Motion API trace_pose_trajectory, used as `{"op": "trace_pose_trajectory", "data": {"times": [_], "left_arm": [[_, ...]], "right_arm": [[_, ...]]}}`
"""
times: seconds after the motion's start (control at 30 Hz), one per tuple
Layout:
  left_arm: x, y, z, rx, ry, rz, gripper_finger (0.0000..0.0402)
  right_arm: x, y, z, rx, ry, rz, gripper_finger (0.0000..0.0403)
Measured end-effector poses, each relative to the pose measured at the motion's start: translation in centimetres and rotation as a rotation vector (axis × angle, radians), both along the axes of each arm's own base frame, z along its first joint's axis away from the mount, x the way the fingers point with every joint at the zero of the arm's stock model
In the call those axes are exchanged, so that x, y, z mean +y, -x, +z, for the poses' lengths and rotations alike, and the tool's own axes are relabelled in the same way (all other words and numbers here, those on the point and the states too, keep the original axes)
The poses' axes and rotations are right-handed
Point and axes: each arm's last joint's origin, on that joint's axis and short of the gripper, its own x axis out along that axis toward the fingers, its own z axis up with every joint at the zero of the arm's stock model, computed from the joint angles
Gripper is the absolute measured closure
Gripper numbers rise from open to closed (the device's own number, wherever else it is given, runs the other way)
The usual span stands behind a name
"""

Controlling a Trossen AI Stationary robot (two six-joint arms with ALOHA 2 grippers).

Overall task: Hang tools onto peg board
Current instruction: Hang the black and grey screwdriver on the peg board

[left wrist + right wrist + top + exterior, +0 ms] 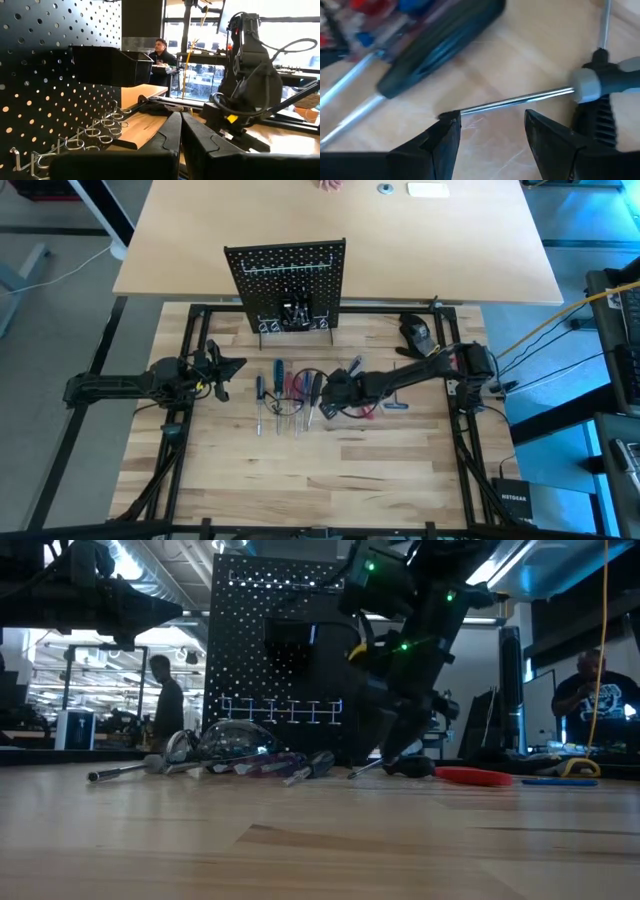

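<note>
At far left of the table [330, 490], left gripper [232, 367] waits w/ fingers pressed together, nothing in it, parked off to the side of the tools [285, 392]. Peg board [288, 280] stands upright at the back edge, behind the tool pile, w/ a row of wire hooks [95, 131] and a black bin [107, 65] on its face. Centre: tools lie loose in a fan on the table, none visibly on the hooks yet. Just right of them, right gripper [490, 132] is low over the pile, fingers apart, a silver shaft [520, 100] of a grey-collared screwdriver [607, 82] lying crosswise beyond their tips; not clamped yet.

Risk, as I judge it: closing on the thin round shaft could let it roll or slip out; a fat dark handle [440, 42] lies close by, so a finger may nudge it and scatter neighbours.

Hard to tell: which tool is which in the overlap, wrist view blurs the far ones; screwdriver handle cut off at frame edge; dark lump [417, 332] near the board unclear
</note>
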Motion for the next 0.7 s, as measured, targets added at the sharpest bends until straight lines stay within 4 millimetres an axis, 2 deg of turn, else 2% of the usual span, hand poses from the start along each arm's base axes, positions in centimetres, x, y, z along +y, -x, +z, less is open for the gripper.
{"op": "trace_pose_trajectory", "data": {"times": [0.27, 0.47, 0.7], "left_arm": [[0.0, 0.0, 0.0, 0.000, 0.000, 0.000, 0.0400], [0.0, 0.0, 0.0, -0.001, 0.000, 0.000, 0.0400], [0.0, 0.0, 0.0, 0.000, 0.000, 0.000, 0.0400]], "right_arm": [[-1.7, 0.2, -0.1, 0.008, -0.005, -0.113, 0.0182], [-1.7, -0.1, -0.6, -0.072, -0.014, -0.112, 0.0182], [-2.1, 0.5, -1.3, -0.058, 0.033, -0.141, 0.0182]]}}
